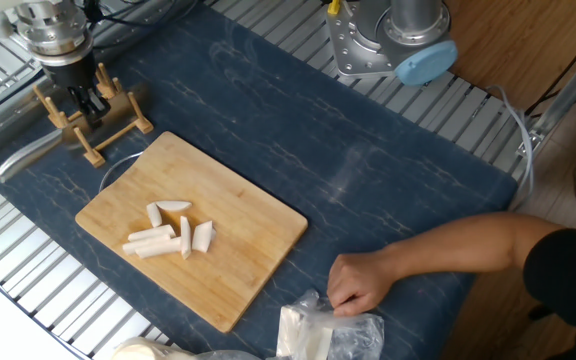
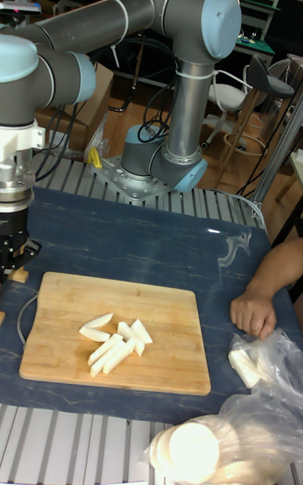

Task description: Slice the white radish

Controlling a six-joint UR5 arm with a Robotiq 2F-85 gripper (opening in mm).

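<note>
The white radish (image 1: 170, 231) lies as several small white sticks and wedges on the left half of a wooden cutting board (image 1: 243, 245). The tall fixed view shows the same pieces (image 2: 114, 340) in the middle of the board (image 2: 172, 308). My gripper (image 1: 85, 103) hangs at the far left, well behind the board, over a small wooden stand (image 1: 118, 125). It is shut on a knife whose grey blade (image 1: 28, 157) points out to the left. In the tall fixed view only the gripper's edge (image 2: 10, 256) shows.
A person's hand (image 1: 355, 283) rests on the blue mat to the right of the board, by a clear plastic bag (image 1: 320, 332) holding pale pieces. More bagged pale discs (image 2: 198, 449) lie at the front. The arm's base (image 1: 388, 40) stands at the back.
</note>
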